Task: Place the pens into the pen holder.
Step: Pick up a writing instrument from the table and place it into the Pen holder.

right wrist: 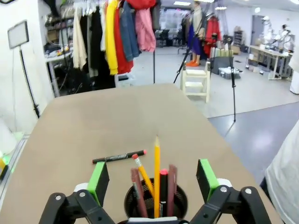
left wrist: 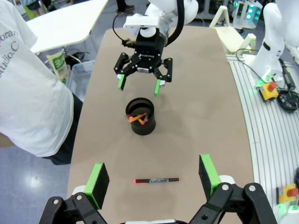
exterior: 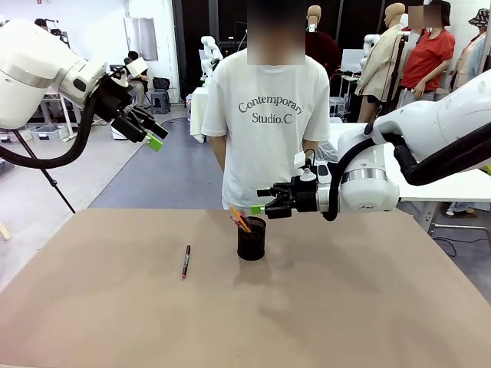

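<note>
The black mesh pen holder (exterior: 251, 241) stands mid-table with several pens (exterior: 240, 219) sticking up out of it, among them a yellow pencil (right wrist: 157, 163) and dark red ones. One black pen with a red end (exterior: 186, 261) lies flat on the table to its left, also seen as the pen (left wrist: 156, 180) and the pen (right wrist: 119, 157). My right gripper (exterior: 259, 208) hangs open just above and to the right of the holder (right wrist: 127, 201), its fingers either side with nothing held. My left gripper (exterior: 156, 139) is raised high at the far left, open and empty, looking down on the holder (left wrist: 141, 117).
A person in a white T-shirt (exterior: 265, 123) stands at the table's far edge, right behind the holder. The brown table (exterior: 345, 307) is bare around the holder and the lying pen. White tables and racks stand beyond.
</note>
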You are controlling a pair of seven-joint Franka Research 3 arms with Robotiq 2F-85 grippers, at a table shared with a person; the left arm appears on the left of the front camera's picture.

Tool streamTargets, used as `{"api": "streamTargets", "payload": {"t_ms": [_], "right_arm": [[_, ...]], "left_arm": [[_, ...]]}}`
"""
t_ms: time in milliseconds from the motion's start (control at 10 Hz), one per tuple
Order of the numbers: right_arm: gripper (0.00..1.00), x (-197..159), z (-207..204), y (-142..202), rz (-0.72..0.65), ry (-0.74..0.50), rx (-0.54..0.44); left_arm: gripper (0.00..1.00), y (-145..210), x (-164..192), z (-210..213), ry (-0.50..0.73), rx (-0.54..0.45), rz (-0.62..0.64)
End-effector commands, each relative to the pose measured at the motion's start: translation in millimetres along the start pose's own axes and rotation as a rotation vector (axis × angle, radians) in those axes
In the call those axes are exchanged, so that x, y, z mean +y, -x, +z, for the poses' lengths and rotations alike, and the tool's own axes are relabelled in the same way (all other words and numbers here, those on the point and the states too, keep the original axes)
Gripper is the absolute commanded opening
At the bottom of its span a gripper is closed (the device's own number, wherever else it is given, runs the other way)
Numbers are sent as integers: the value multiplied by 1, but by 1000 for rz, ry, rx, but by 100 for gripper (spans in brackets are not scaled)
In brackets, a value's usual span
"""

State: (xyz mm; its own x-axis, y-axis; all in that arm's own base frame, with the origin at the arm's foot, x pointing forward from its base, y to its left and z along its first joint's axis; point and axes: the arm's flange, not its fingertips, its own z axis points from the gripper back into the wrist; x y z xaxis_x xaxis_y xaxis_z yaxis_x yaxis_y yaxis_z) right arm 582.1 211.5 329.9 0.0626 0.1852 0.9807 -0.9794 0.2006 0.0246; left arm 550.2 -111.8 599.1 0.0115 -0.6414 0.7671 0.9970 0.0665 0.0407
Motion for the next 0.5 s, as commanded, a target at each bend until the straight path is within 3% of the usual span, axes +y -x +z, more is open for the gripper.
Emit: {"api": "streamTargets", "payload": {"t_ms": [0, 400], "right_arm": [[100, 10, 4, 5, 12, -76, 77], [100, 11, 5, 6, 3, -88, 64]], "left_arm": [[100, 0, -2, 1, -2, 0, -4], [100, 0, -2, 1, -2, 0, -4]]}}
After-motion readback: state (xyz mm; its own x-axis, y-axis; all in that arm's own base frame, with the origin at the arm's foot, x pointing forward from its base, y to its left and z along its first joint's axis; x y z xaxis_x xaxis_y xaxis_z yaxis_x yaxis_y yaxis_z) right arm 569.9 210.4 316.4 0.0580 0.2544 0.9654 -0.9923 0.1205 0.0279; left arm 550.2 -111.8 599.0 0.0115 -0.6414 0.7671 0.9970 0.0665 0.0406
